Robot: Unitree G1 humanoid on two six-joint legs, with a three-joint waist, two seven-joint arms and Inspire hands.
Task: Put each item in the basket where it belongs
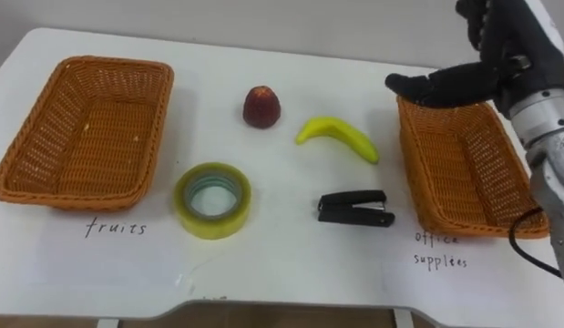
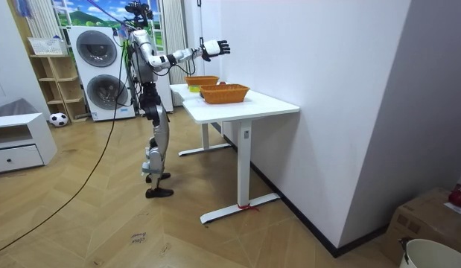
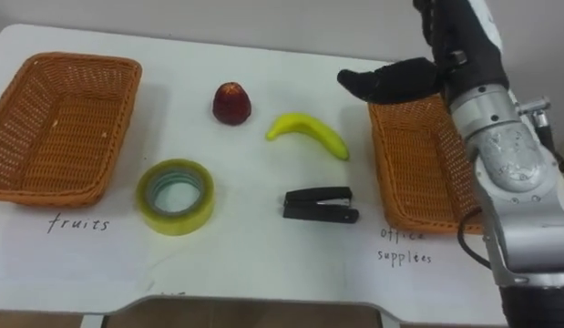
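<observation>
The banana (image 1: 338, 138) is laid left-to-right; the right hand (image 1: 493, 62) is raised over the right basket (image 1: 456, 182), fingers open, empty.

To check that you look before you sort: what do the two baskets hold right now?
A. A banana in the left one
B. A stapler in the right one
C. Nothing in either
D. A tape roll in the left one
C: the left basket and the right basket are both bare inside, while the banana, red fruit, tape roll and stapler lie on the table between them.
</observation>
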